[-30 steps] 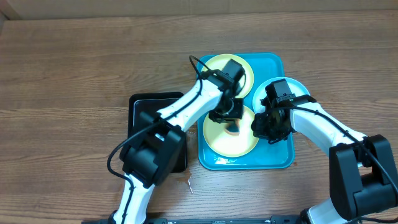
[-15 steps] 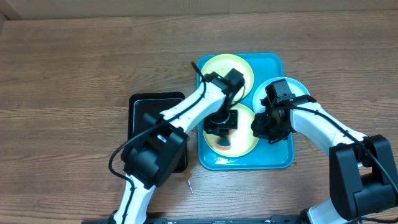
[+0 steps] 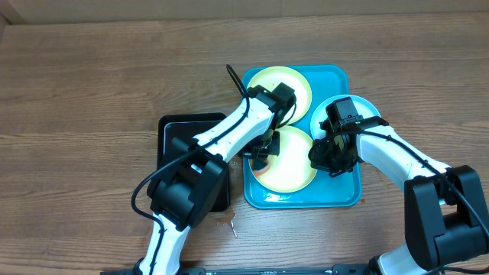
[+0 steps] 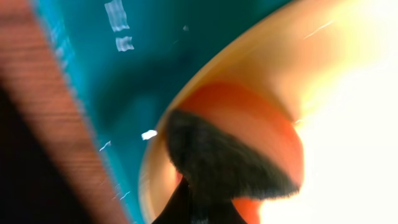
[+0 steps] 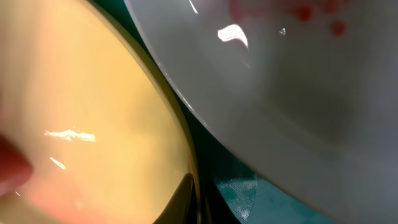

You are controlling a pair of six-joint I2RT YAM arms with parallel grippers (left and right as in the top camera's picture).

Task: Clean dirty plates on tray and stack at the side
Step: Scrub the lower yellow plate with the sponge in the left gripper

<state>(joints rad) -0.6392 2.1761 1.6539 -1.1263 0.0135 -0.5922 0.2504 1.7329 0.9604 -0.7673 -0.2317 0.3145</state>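
Left gripper (image 3: 261, 153) has slid over the last second from the middle of the near round yellow-green-rimmed plate (image 3: 294, 164) to its left rim. Right gripper (image 3: 327, 159) hasn't budged, parked at the same plate's right rim. Large turquoise plastic tray (image 3: 334, 76) sits under both grippers and holds all three plates: the near one between the grippers, a second round yellow-green-rimmed plate (image 3: 294, 80) just beyond the left gripper, and a round light-blue-rimmed plate (image 3: 321, 108) just beyond the right gripper, its outer edge over the tray rim. Left wrist view, blurred: an orange-red sponge with a dark fuzzy layer (image 4: 224, 163) sits at the near plate's rim; the left jaws are clamped on the sponge. Right wrist view: red specks (image 5: 305, 12) on the light-blue-rimmed plate, just beside the near plate's edge; two dark fingertips (image 5: 185, 198) at that edge, one on each side of it, jaw state can't tell. Smaller black rectangular tray (image 3: 172, 141) lies on the wooden table (image 3: 92, 92) left of the left gripper, partly under that arm.
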